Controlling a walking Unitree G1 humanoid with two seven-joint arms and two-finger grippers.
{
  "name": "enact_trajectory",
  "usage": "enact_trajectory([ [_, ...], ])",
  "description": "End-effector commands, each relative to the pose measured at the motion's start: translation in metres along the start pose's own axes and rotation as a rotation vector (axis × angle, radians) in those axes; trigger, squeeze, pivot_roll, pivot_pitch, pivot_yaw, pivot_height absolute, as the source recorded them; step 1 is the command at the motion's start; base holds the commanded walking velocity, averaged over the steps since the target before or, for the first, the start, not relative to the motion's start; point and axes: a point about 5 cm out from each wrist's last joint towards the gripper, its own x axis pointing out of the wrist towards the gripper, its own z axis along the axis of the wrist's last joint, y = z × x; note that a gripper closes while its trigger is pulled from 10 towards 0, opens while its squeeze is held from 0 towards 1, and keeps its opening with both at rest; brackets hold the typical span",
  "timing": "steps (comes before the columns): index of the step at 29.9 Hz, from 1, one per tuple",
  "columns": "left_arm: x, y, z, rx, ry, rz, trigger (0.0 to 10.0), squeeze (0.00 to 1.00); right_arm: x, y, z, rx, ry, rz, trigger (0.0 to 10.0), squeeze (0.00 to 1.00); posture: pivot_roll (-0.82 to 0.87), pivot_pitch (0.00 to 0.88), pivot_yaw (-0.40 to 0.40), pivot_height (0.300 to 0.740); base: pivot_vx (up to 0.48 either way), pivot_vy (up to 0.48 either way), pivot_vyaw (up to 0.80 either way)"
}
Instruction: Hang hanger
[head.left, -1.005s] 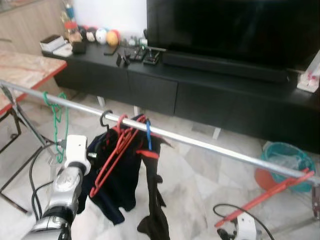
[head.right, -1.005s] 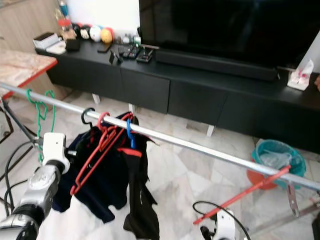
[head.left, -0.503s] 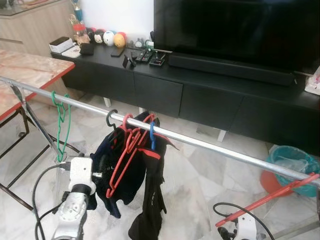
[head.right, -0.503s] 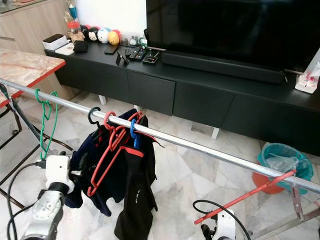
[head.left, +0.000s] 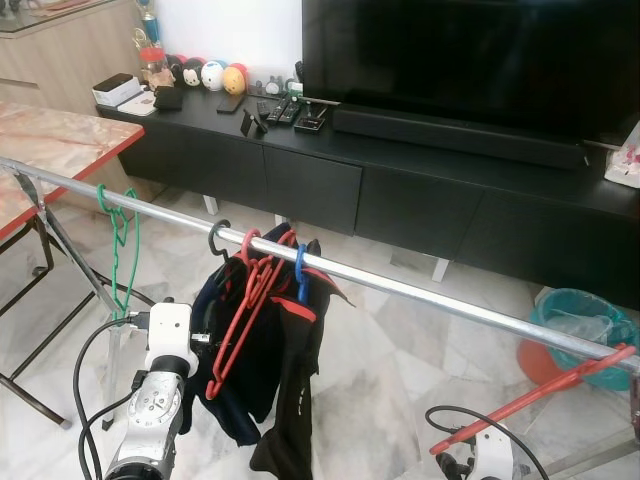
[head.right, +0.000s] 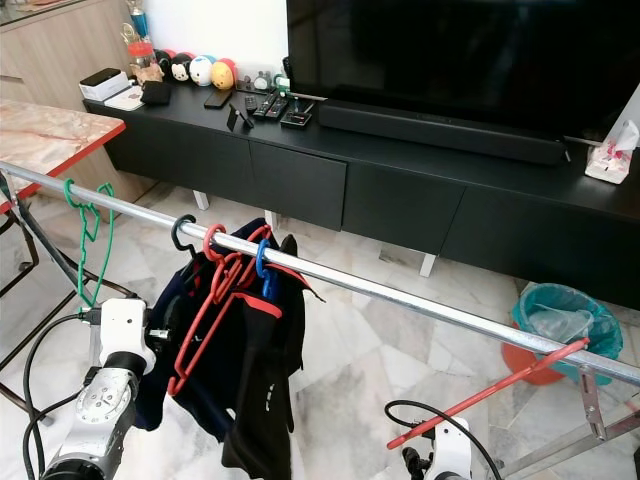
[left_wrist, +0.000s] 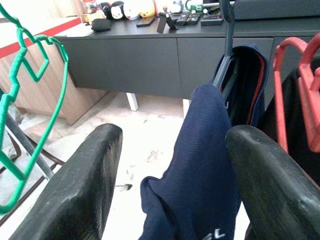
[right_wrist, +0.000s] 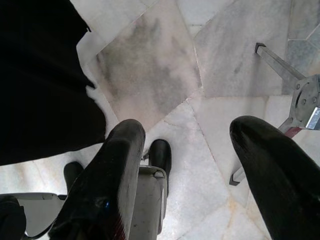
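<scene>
Clothes rail with hangers; both grippers parted and empty.

A silver rail crosses the room before a black TV cabinet. On it hang a green hanger, well apart to the left, and a cluster of black, red and blue hangers carrying a navy garment and a black garment. The left gripper, fingers spread, is raised just beside the navy garment without clasping it. The right gripper, fingers apart, points at the marble floor. Another red hanger leans low at the right, near a teal basket.
</scene>
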Motion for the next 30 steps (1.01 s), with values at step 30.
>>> enact_trajectory([
  [30,0.0020,-0.0032,0.0010,0.030,0.002,-0.011,10.0,0.00,0.0008,0.0009,0.0049,0.005,-0.011,-0.002,10.0,0.00,0.03,0.000,-0.002,0.740,0.000,0.000,0.00],
])
